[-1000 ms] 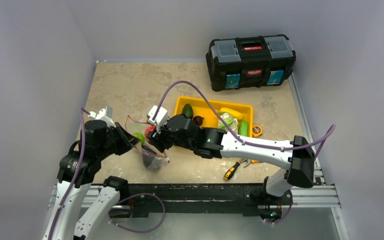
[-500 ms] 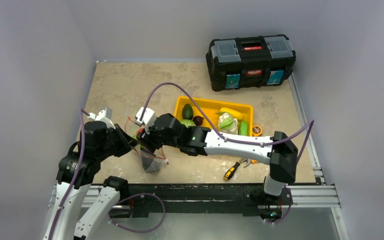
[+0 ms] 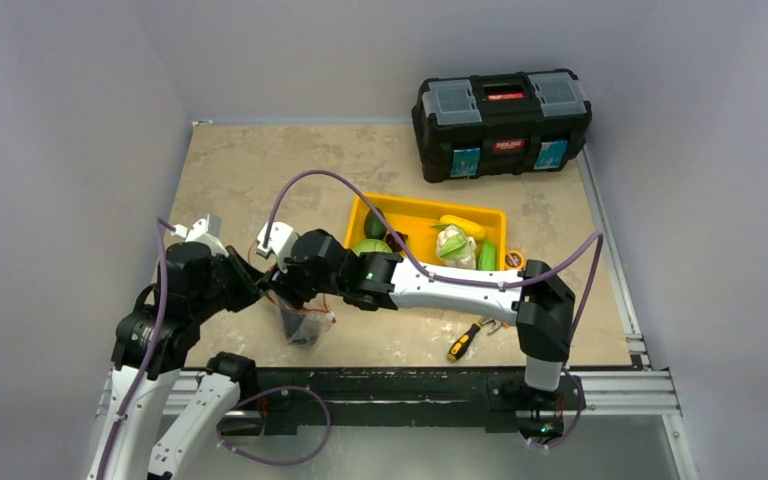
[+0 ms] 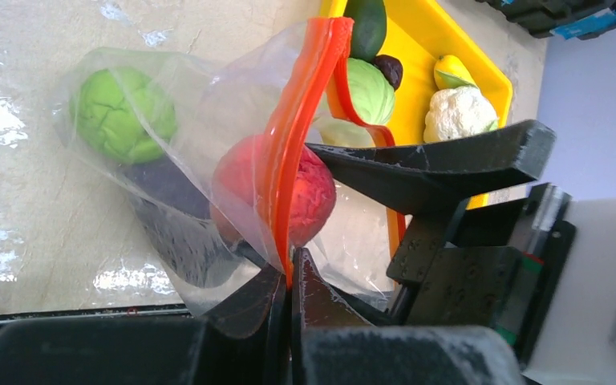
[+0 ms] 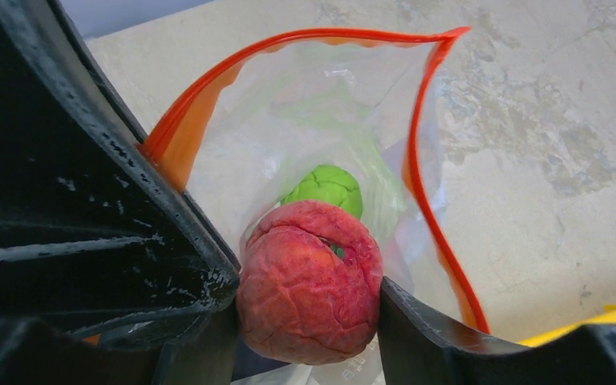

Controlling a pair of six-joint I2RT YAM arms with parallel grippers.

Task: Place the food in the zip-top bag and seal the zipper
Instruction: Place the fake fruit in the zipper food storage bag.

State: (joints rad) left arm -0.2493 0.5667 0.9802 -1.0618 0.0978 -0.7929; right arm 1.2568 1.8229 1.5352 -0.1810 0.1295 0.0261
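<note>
In the clear bag [image 4: 168, 184], held up near the table's [image 3: 260, 170] front edge just left of the yellow tray [image 4: 429, 32], a green ball of food [image 4: 124, 112] lies at the bottom. My left gripper [image 4: 289, 282] is pressed together on the red-orange zipper strip [image 4: 301, 112], while my right gripper [image 5: 305, 317] pinches a wrinkled red piece [image 5: 309, 277] at the open mouth. More toy vegetables [image 3: 457, 243] sit in the tray, with a black toolbox [image 3: 503, 122] at the far right.

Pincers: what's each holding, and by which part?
Left pincer pinches the clear plastic bag by its red-orange zipper strip. Right pincer holds the wrinkled red toy food by its sides, at the bag's mouth.
</note>
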